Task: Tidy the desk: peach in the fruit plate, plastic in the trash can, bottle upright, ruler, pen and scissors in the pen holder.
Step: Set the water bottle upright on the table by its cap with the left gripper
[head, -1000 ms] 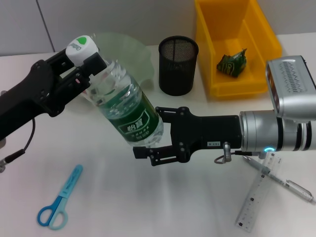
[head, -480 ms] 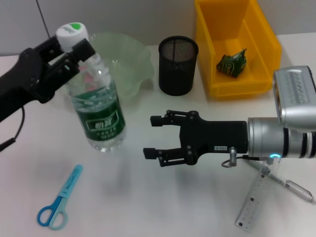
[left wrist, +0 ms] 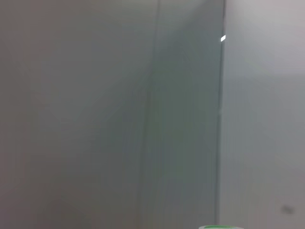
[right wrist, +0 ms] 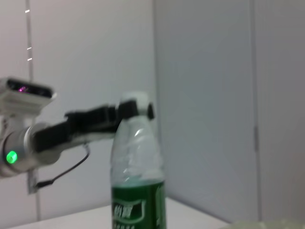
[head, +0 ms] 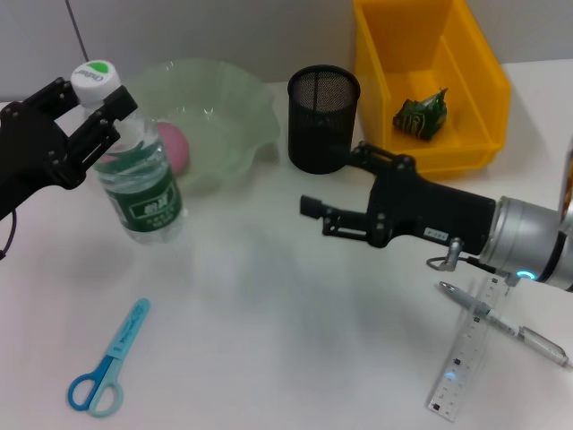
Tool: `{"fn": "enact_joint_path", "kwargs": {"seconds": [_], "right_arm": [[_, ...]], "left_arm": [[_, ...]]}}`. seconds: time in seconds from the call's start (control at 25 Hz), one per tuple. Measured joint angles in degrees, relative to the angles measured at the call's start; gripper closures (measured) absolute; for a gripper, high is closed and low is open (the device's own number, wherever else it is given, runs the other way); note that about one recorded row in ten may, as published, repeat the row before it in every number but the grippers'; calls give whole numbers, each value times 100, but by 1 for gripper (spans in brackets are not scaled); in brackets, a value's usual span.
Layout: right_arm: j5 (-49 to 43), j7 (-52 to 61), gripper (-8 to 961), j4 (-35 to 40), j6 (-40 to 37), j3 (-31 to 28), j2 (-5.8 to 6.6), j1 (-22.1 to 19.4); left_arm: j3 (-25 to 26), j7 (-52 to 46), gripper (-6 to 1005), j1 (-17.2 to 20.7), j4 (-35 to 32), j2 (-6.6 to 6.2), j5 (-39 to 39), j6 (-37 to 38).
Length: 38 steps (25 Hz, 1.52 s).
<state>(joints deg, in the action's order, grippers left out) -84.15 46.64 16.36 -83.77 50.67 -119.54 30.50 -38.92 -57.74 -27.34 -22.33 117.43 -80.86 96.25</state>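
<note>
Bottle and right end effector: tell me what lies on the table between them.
Nothing in the head view: bare white table separates the bottle from the right end effector. The green fruit plate sits farther back, off that line.

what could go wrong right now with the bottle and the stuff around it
The left gripper holds the bottle only at the neck, near the cap; the bottle looks slightly tilted and might topple on release. It is held in the air close to the fruit plate, so a fall may knock the rim. The open right gripper is near the pen holder and might nudge it.
</note>
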Motion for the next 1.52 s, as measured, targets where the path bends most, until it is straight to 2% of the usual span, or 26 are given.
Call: {"fn": "enact_joint_path", "kwargs": {"seconds": [0.12,0.16,0.24,0.32,0.36,0.64,1.52], "right_arm": [[209,-22,121,-2,49,-4,7,-85],[249,-27,121,-2,52,-4,10,-102],[287,-31,121,-4,88,-5,13,-118],[287,-31,121,-7,103,-4,14,-118],[287,-20,121,-7,116,-4,15,-121],[287,-1,121,-10,186,3,18,-136],[234,75,121,-11,261,67,17,-63]], "left_arm": [[43,205,545,33,1,28,0,-182],[136,560,545,56,55,80,0,-542],[205,744,544,42,138,108,1,-780],[205,744,544,42,138,108,1,-780],[332,1027,544,-36,464,115,119,-1149],[364,1391,544,-99,827,123,628,-1736],[313,1552,542,-202,1047,131,660,-2190]]}}
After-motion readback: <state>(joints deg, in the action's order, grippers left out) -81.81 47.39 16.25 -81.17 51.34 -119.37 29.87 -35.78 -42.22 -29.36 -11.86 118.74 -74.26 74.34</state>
